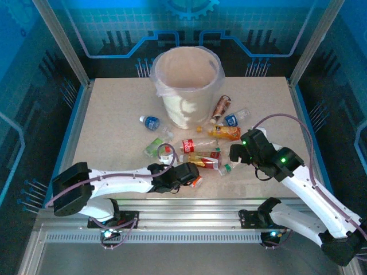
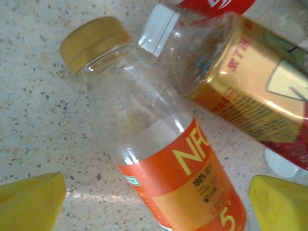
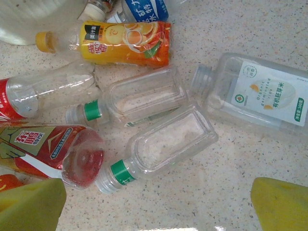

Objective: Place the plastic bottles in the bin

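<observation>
Two arms reach up from the bottom edge of the overhead view toward a scatter of plastic bottles (image 1: pixel 195 144) lying on their sides on the speckled table (image 1: pixel 109 114). Just left of centre and low in that view, the left gripper (image 1: pixel 195 176) sits at the near edge of the pile. Its wrist view shows yellow fingers (image 2: pixel 31 199) spread wide in the two bottom corners. An orange-labelled bottle (image 2: pixel 168 163) lies between them, its yellow cap (image 2: pixel 94 41) toward the upper left; whether the fingers touch it cannot be told. A gold-labelled bottle (image 2: pixel 245 91) with a white cap lies just beside it at upper right.

Above centre of the overhead view the bin (image 1: pixel 183 109) stands upright, white and bag-lined, with bottles near its base on the lower and right sides.

Right of centre, the right gripper (image 1: pixel 236 154) hangs over the pile's right end. Its wrist view shows the fingers (image 3: pixel 281 204) likewise spread wide, gripping nothing. Above them in that frame lie two clear green-banded bottles (image 3: pixel 159 144), with a red-labelled bottle (image 3: pixel 53 149) at left, an orange juice bottle (image 3: pixel 125 43) at the top and a flat white-labelled bottle (image 3: pixel 260 96) at right.
</observation>
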You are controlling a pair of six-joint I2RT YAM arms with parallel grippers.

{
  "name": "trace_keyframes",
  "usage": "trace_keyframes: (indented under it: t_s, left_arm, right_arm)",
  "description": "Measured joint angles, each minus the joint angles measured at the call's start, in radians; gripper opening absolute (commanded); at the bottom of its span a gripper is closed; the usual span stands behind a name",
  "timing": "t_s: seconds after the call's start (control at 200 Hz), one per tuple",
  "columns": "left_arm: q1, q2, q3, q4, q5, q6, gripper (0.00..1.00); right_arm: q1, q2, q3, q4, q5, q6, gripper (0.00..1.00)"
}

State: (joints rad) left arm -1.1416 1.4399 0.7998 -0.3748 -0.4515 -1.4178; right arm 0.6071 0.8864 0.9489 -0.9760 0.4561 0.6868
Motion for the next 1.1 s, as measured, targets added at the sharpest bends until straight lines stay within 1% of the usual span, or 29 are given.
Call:
trace_keyframes:
  t_s: [0.22, 0.455, 0.54, 1.01, 1.101]
  left_arm:
    - [0.017, 0.050, -0.008, 0.021, 0.031, -0.007, 0.98]
    - [0.038, 0.102, -0.007, 0.044, 0.062, -0.008, 0.93]
    - [0.048, 0.123, -0.007, 0.048, 0.076, -0.014, 0.89]
    - [0.072, 0.138, -0.006, 0.006, 0.090, -0.047, 0.53]
    - [0.072, 0.137, -0.005, 0.003, 0.086, -0.046, 0.50]
  right_arm:
    - [-0.005, 0.000, -0.008, 0.014, -0.006, -0.001, 1.00]
    - [-0.013, 0.000, -0.022, 0.019, -0.018, -0.007, 1.00]
    - [-0.018, 0.000, -0.024, 0.020, -0.019, -0.008, 1.00]
    - [-0.035, 0.004, -0.033, 0.028, -0.023, -0.008, 1.00]
    - [-0.037, 0.007, -0.034, 0.034, -0.026, -0.008, 1.00]
